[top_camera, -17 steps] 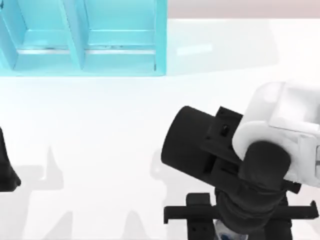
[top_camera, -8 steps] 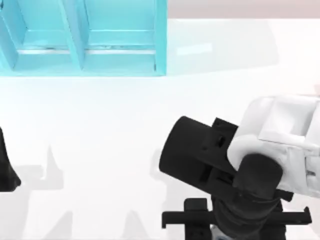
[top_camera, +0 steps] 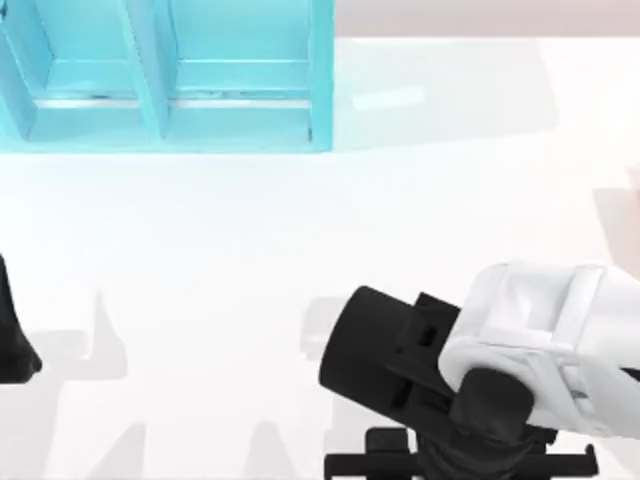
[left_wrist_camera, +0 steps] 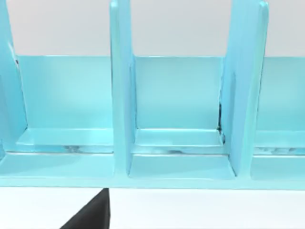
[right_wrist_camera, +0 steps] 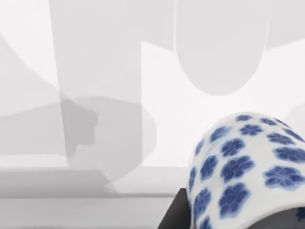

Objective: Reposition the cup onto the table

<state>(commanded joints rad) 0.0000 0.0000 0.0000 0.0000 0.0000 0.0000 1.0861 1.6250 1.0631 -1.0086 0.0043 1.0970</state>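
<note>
Cup [right_wrist_camera: 240, 167]: white, blue flower print, close by right claw over white counter [top_camera: 220, 250]. Claw opening: cannot tell. Left arm parked far left.

The desk [top_camera: 220, 250] runs across the whole top view. The shelf unit [top_camera: 170, 80] stands on it at the far left corner, its open compartments side by side in a row. The right arm [top_camera: 480, 380] hangs over the desk's near right part, well apart from the shelf unit, which lies far off to its left and beyond it. The left arm [top_camera: 15, 335] sits at the desk's left edge, nearer than the shelf unit. From the left wrist, the shelf unit [left_wrist_camera: 176, 114] stands straight ahead, dividers upright between compartments. From the right wrist, the cup [right_wrist_camera: 243, 171] sits close in front, the desk [right_wrist_camera: 95, 71] behind it.
</note>
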